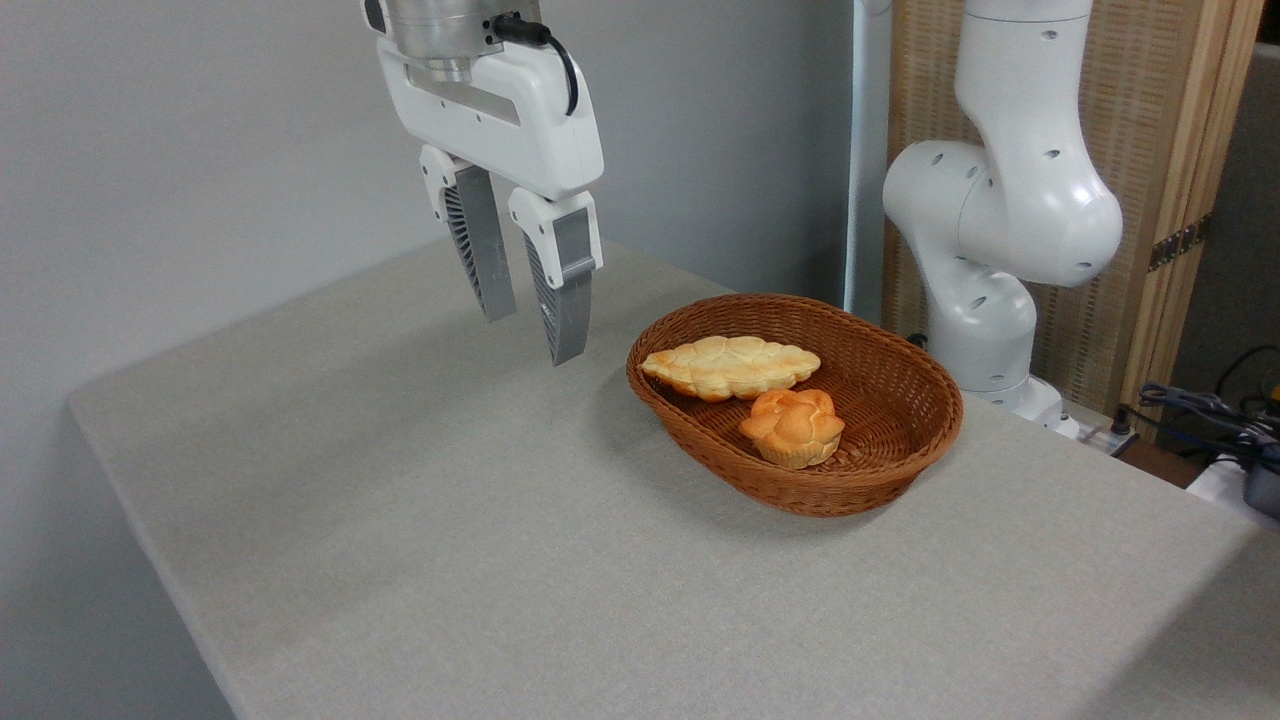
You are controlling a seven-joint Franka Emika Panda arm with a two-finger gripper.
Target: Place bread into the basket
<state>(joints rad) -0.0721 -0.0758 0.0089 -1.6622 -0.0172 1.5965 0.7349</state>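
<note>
The bread (793,427), a small orange-golden knotted bun, lies inside the oval brown wicker basket (896,474), toward its front. A longer, paler braided loaf (731,366) rests in the same basket behind it, leaning on the rim. My gripper (533,339) hangs above the table to the left of the basket, well clear of it. Its two grey fingers (485,250) point down with an empty gap between them, so it is open and holds nothing.
The arm's white base and joints (1000,220) stand at the back right behind the basket. Cables (1200,410) lie at the far right edge. The grey table (400,500) stretches left and forward of the basket, and its edges drop off at the left.
</note>
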